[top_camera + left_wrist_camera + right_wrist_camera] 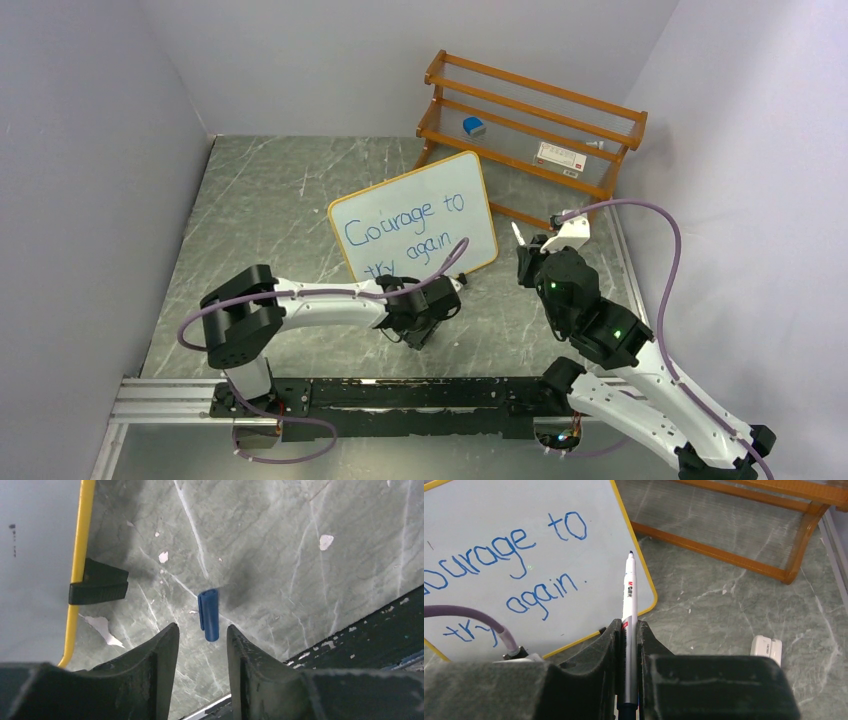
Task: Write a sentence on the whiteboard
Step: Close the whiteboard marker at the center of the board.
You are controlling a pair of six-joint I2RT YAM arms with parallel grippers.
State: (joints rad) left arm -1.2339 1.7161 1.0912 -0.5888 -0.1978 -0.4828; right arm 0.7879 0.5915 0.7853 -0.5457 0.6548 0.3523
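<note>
Rounded-corner whiteboard (415, 215), thin orange frame, middle of the table (270, 200), blue two-line sentence (405, 228) "Courage to try again", left gripper (202, 630) half open, empty, over blue cap (208, 612), right gripper (629, 625) clamped on marker (629, 585)

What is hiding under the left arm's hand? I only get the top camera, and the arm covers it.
Observer: A small blue cap lies on the table. Its near end sits between the open jaws of the left gripper, which don't seem to touch it.
Operator: Is the pen in the other hand capped?
Observer: No. The right gripper is shut on the marker, and its dark tip is bare.
Operator: Is there a dot after "again"?
Observer: Yes, the sentence on the whiteboard ends with a small blue dot.
</note>
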